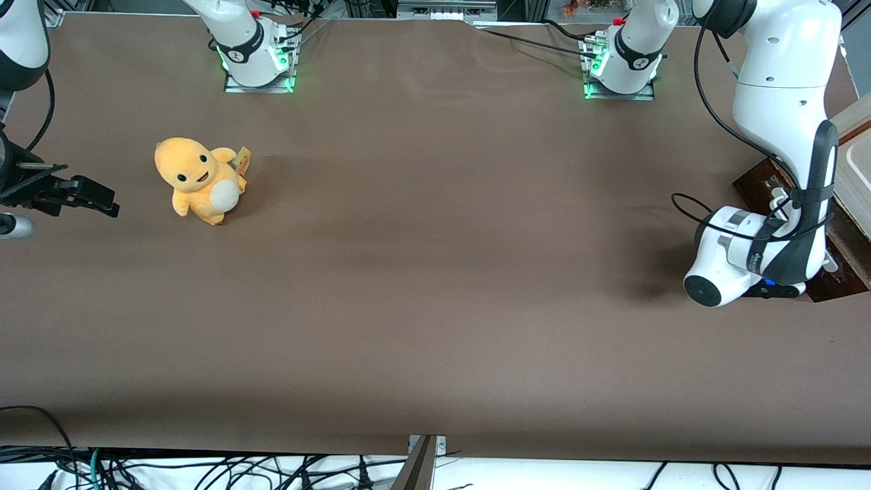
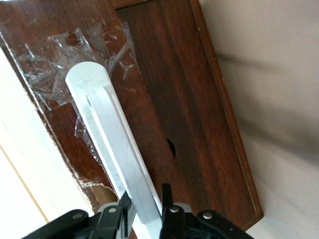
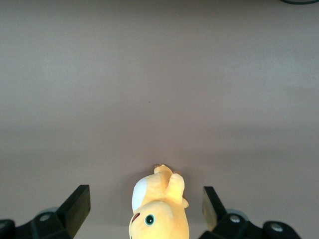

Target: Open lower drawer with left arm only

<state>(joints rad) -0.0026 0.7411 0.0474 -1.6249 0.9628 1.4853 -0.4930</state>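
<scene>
1. One drawer matters: the lower drawer [image 2: 164,99], dark reddish-brown wood, sits at the working arm's end of the table. In the wrist view its front fills most of the frame, with a dark round hole near the handle.
2. Its white bar handle [image 2: 112,144] runs along the drawer front; one rounded end shows, the other end is hidden by the gripper.
3. Crumpled clear tape [image 2: 55,74] is stuck on the wood around the handle's rounded end; its edges are hard to trace.
4. Gripper [image 2: 144,211] of the left arm [image 1: 782,136] is on the handle: black fingers [image 2: 166,199] stand one on each side of the bar, pinched onto it. Only finger tips and mounts show, the rest is cut off.
5. From the front view the gripper itself is hidden by the arm's wrist and forearm, which hang over the drawer [image 1: 762,184]; only slivers of dark wood show either side of the arm.
6. Cabinet's cream-white top panel [image 1: 859,163] is just beside the arm, cut off by the frame edge, so the cabinet's full shape can't be made out.
7. Loose black cable [image 1: 708,102] loops along the arm.
8. Table [image 1: 435,272] has a plain brown cover.
9. Well apart from the drawer, toward the parked arm's end of the table, lies an orange plush toy [image 1: 201,180]; in the right wrist view only part of it shows [image 3: 159,209].
</scene>
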